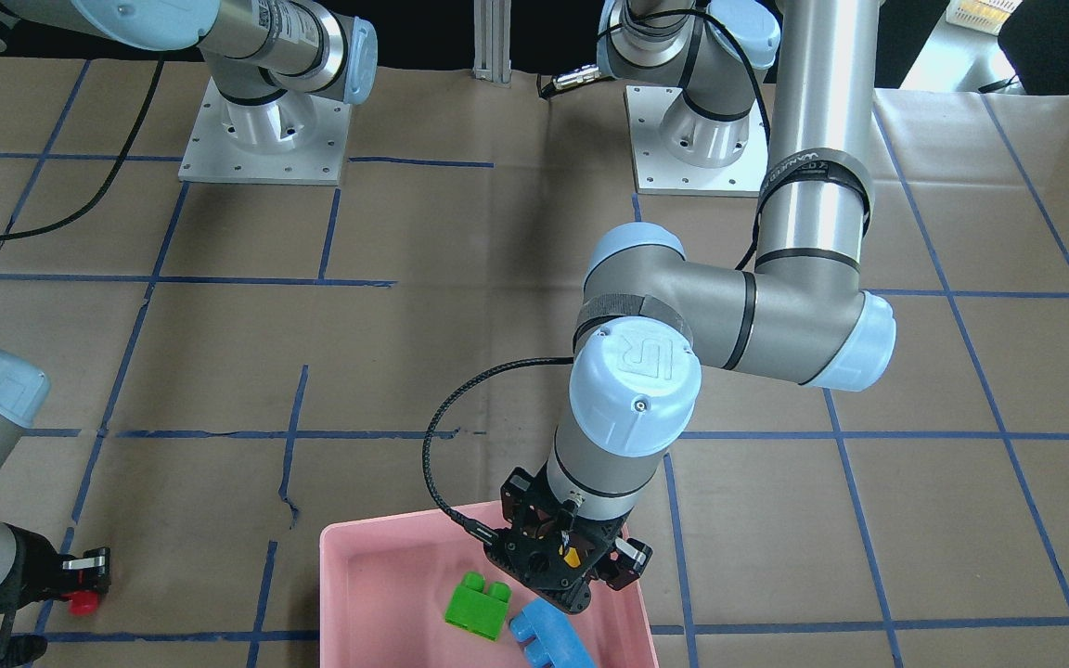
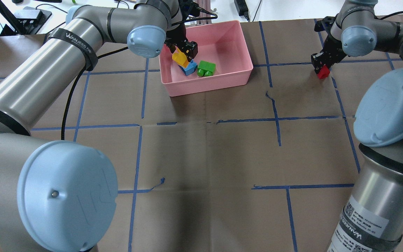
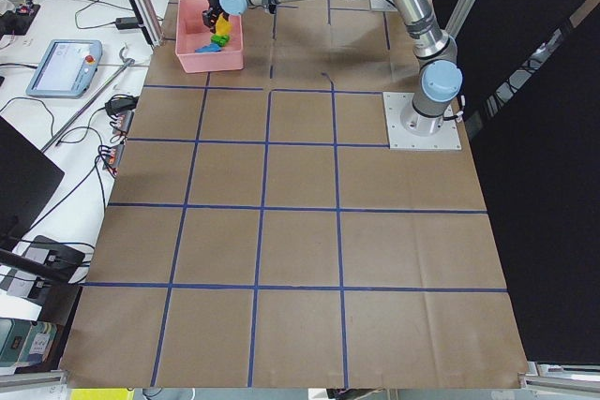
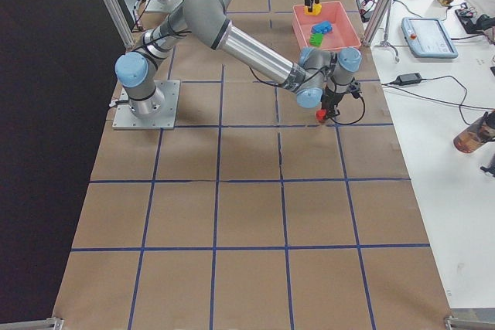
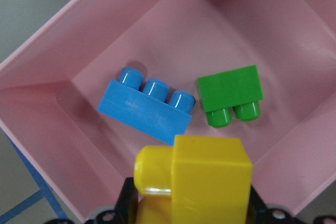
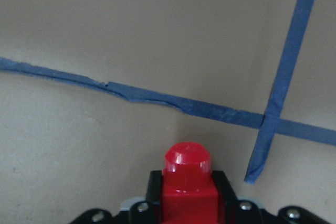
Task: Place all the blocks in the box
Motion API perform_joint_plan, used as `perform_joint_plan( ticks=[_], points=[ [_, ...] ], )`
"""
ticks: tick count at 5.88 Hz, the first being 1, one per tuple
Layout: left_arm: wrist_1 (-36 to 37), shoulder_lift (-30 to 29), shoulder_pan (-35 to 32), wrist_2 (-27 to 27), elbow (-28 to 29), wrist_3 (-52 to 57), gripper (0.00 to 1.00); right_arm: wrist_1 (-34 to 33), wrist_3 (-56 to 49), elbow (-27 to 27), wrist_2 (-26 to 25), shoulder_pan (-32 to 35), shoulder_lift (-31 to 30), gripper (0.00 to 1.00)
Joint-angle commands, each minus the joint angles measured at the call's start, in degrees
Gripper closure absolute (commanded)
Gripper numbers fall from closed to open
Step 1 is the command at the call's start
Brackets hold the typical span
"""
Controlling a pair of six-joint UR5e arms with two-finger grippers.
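The pink box (image 2: 222, 35) stands at the far middle of the table; it also shows in the front view (image 1: 377, 575). A light-blue brick (image 2: 190, 67) (image 5: 144, 109) and a green brick (image 2: 206, 67) (image 5: 231, 95) lie inside it. My left gripper (image 2: 182, 56) hangs over the box, letting go of the yellow brick (image 2: 179, 58) (image 5: 202, 174). My right gripper (image 2: 323, 68) is closing on the red brick (image 2: 324, 72) (image 6: 187, 179) just above the paper, right of the box.
Brown paper with blue tape lines (image 2: 275, 105) covers the table. The arm bases (image 1: 265, 130) stand at the robot's side. A cable (image 1: 460, 408) loops off the left wrist. Monitors and cables lie beyond the table's far edge (image 4: 425, 36).
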Motion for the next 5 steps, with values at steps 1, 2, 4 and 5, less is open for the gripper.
perform_joint_plan(
  ticks=[1,2,4,5],
  points=[
    [-7.19,5.51,0.74,0.22,-0.77,-0.18,0.0,-0.46,-0.13,-1.81,0.27,0.11,-1.27,0.9],
    [-18.74,11.91,1.18,0.83,-0.94,-0.18,0.0,1.98,0.22,-5.83,0.27,0.9,-3.19,0.9],
    [-27.27,21.77,3.98,4.45,-4.87,-1.32,0.0,8.39,6.23,-13.13,0.44,6.4,-5.14,0.9],
    [-27.21,27.21,8.35,4.18,-10.9,-2.37,0.0,10.33,13.25,-16.04,0.44,11.4,-5.06,0.9]
  ],
)
